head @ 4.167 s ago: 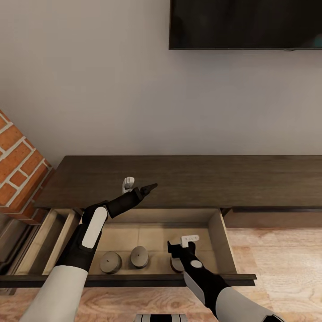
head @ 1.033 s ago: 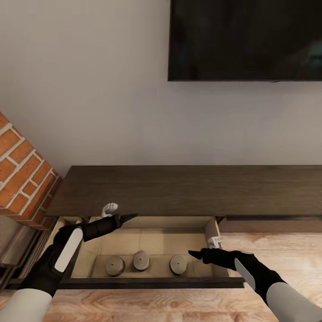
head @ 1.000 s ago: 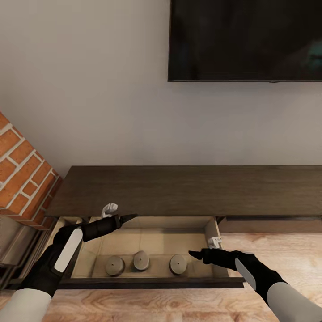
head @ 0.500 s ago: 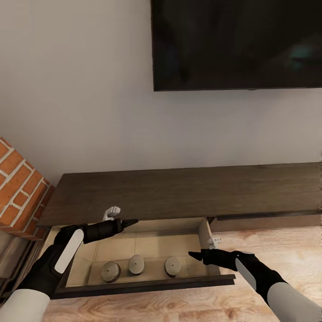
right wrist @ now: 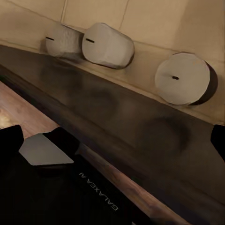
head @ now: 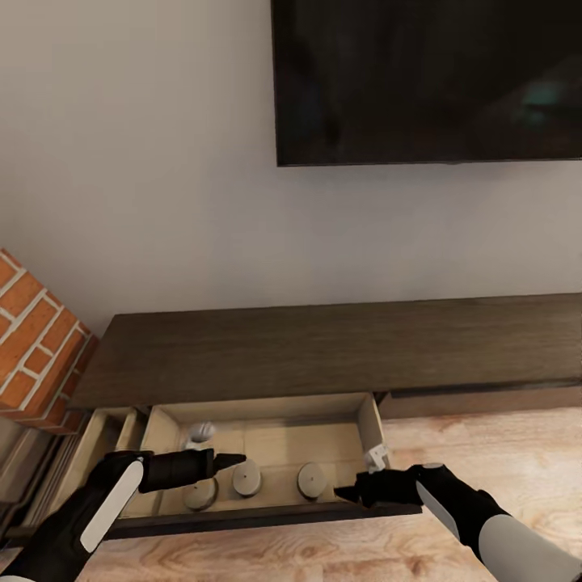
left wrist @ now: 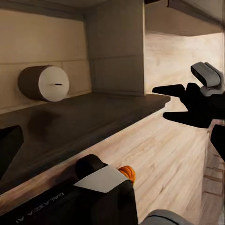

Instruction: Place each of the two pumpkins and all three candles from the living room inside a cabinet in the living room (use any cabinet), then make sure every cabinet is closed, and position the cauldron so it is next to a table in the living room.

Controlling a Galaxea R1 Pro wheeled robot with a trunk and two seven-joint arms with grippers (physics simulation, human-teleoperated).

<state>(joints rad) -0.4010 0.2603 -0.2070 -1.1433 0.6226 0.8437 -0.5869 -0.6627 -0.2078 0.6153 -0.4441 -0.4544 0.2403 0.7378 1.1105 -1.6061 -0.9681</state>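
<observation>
Under the wall-mounted dark screen [head: 428, 81], the long dark-brown wooden cabinet's [head: 323, 347] drawer now holds three stubby tan candles [head: 246, 478], my empty narrow-jawed grippers, left [head: 230, 461] and right [head: 346, 491], lowered to its front; pumpkins next, I judge.

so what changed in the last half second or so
Both grippers came down toward the drawer's front edge: the left gripper now sits over the left candle, the right gripper at the front panel. The three candles and the open drawer stayed as they were.

Soft, even, dimmish render light; faint shadows; slightly blurry wrist views.
</observation>
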